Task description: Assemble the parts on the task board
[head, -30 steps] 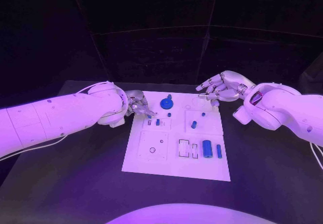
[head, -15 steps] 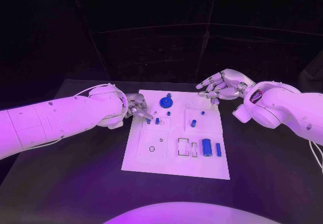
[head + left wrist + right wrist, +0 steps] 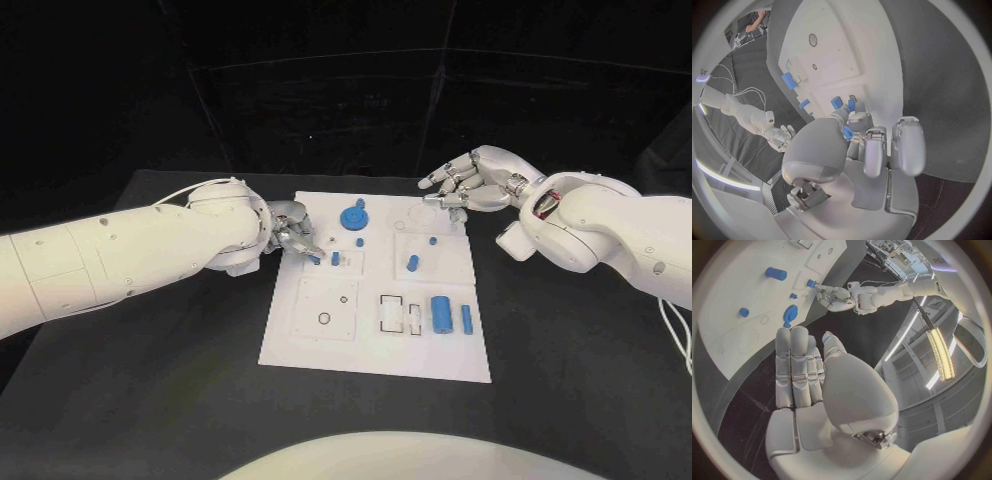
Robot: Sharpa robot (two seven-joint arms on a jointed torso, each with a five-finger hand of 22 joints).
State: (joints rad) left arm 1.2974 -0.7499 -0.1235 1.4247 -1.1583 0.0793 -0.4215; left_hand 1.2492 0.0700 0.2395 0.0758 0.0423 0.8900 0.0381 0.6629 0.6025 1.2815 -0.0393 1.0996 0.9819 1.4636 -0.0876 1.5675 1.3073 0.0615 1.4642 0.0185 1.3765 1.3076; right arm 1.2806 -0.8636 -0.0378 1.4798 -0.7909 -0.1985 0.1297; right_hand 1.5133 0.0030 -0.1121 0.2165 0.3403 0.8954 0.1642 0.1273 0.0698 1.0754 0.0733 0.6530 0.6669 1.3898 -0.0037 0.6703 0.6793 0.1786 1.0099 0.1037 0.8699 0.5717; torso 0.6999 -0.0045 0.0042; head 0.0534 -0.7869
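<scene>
On the black worktop [image 3: 173, 360] lies the white task board [image 3: 361, 350], its long side running away from the robot. Nearest on it, right of the middle, lie two blue parts side by side: a thick cylinder [image 3: 443, 314] and a thin rod [image 3: 466, 318], both with the long axis pointing away from the robot.

Further back a short blue peg [image 3: 413, 264] lies alone, and left of it a small blue part [image 3: 336, 258] stands just beside the left hand [image 3: 293, 232]. That hand pinches another small blue piece [image 3: 847, 133] between its fingertips, low over the left edge of the board, so the coming move seems to turn on this piece going down into the board just under the fingers.

At the far end sits a blue round knob [image 3: 355, 216]. The right hand [image 3: 476, 180] hovers beyond the far right corner, fingers apart and holding nothing, well apart from the parts. I count nine blue parts; smaller ones I cannot tell.
</scene>
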